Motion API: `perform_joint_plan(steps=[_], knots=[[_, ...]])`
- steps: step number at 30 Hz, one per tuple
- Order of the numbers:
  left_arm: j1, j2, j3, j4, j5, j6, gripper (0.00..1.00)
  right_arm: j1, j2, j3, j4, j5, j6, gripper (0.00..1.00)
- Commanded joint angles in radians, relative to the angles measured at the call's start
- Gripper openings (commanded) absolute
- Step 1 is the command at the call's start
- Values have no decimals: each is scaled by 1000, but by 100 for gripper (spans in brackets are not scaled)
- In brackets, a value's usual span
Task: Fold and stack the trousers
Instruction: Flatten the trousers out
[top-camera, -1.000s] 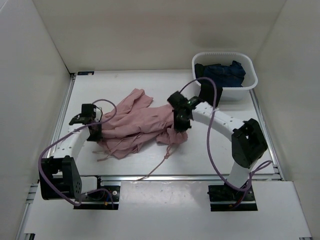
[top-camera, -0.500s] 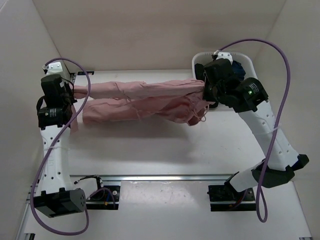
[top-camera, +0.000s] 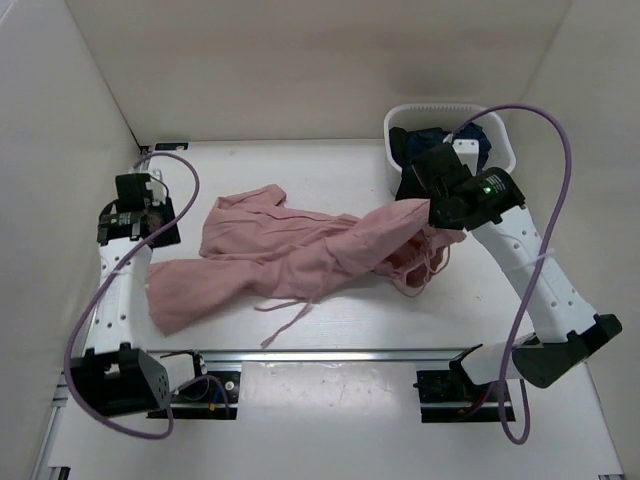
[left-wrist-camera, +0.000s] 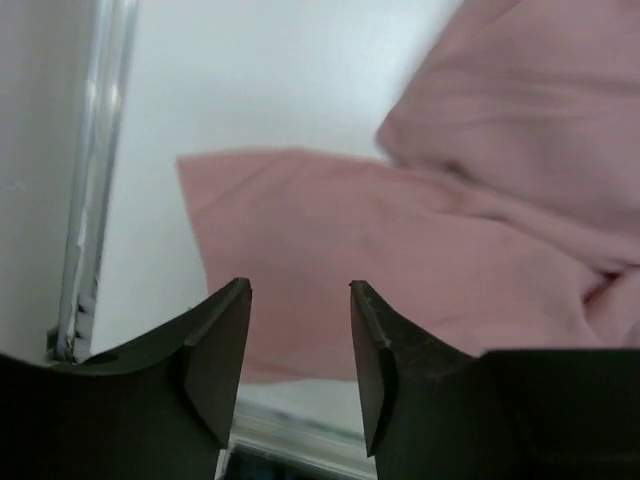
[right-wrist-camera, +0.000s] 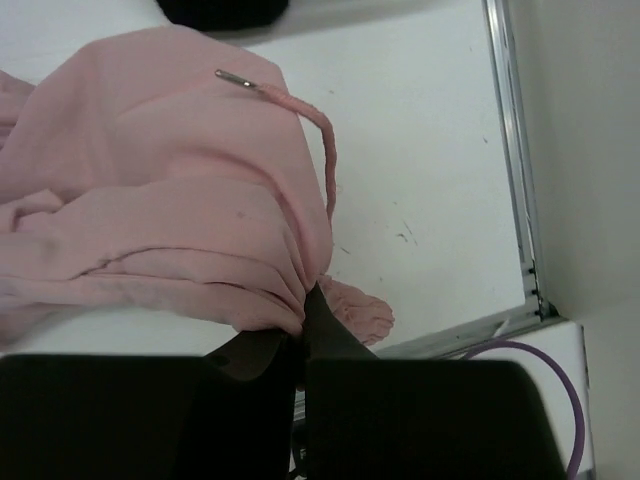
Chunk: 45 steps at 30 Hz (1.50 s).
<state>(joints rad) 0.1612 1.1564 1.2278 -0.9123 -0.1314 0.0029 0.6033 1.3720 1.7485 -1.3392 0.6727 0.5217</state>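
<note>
The trousers (top-camera: 290, 255) lie rumpled across the middle of the bench (top-camera: 330, 170), one leg end near its left edge. My right fingers (right-wrist-camera: 300, 325) are clenched on the gathered waist, holding it raised just beside the white basket (top-camera: 500, 165). My left fingers (left-wrist-camera: 298, 300) hang released above the leg end, gripping nothing.

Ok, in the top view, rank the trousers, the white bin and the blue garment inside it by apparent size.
Largest: trousers
Next: white bin
Smallest: blue garment, judged only on the part that shows
</note>
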Motion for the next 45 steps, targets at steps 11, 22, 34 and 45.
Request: perform_joint_plan(steps=[11, 22, 34, 45], knots=[[135, -11, -385, -109, -51, -3, 83, -103, -7, -230, 44, -30, 26, 0], [31, -43, -645, -5, 134, -3, 100, -122, 44, -280, 93, -53, 15, 0], [89, 223, -578, 236, -65, -3, 14, -272, 64, -147, 127, -143, -63, 0], [426, 284, 248, 35, -51, -3, 14, -326, 69, 314, 18, -217, -143, 0]])
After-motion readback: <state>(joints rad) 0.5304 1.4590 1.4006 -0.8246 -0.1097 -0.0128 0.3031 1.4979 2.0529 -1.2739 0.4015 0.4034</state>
